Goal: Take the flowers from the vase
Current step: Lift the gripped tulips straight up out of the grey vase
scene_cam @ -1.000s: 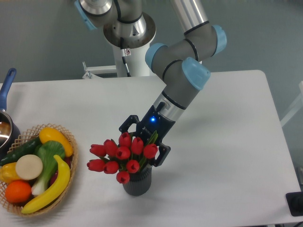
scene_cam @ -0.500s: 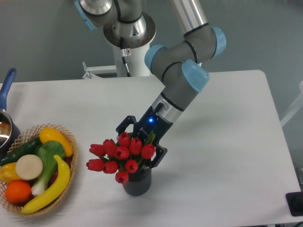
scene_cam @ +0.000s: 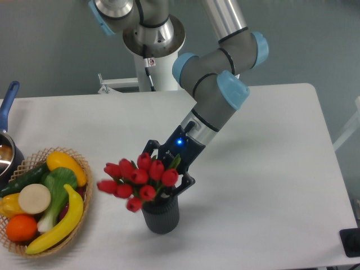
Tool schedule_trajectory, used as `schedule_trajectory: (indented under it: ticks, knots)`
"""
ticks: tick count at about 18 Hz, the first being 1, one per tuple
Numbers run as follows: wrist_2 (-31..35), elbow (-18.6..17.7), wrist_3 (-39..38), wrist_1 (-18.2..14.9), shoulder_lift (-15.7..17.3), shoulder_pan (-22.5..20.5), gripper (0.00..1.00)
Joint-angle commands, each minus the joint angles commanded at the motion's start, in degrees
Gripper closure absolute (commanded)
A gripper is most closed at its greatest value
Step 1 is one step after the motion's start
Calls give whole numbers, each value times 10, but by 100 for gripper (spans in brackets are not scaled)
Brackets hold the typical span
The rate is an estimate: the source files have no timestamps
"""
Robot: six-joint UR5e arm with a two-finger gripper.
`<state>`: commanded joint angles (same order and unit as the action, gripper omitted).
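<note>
While the arm slants down from upper right toward lower left, its gripper (scene_cam: 167, 169) sits just above the vase (scene_cam: 161, 213) with fingers either side of the flower stems; whether they actually clamp the stems I cannot tell. One bunch of flowers (scene_cam: 135, 180), about ten red buds, leans up-left, stems still in the single vase. One fruit basket (scene_cam: 78, 163) sits far left.

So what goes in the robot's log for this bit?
claw: around tulip stems | tulips: partly in vase | vase: upright on table
</note>
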<state>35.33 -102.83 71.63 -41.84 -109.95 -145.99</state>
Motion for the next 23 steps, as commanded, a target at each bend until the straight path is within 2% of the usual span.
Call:
schedule_trajectory:
  ticks: [8, 13, 20, 23]
  knots:
    - [-11, 5, -5, 0, 3, -4, 44]
    - [-18, 27, -60, 0, 15, -10, 44]
    - [-39, 33, -103, 0, 37, -12, 44]
    - [-40, 54, -148, 0, 42, -11, 44]
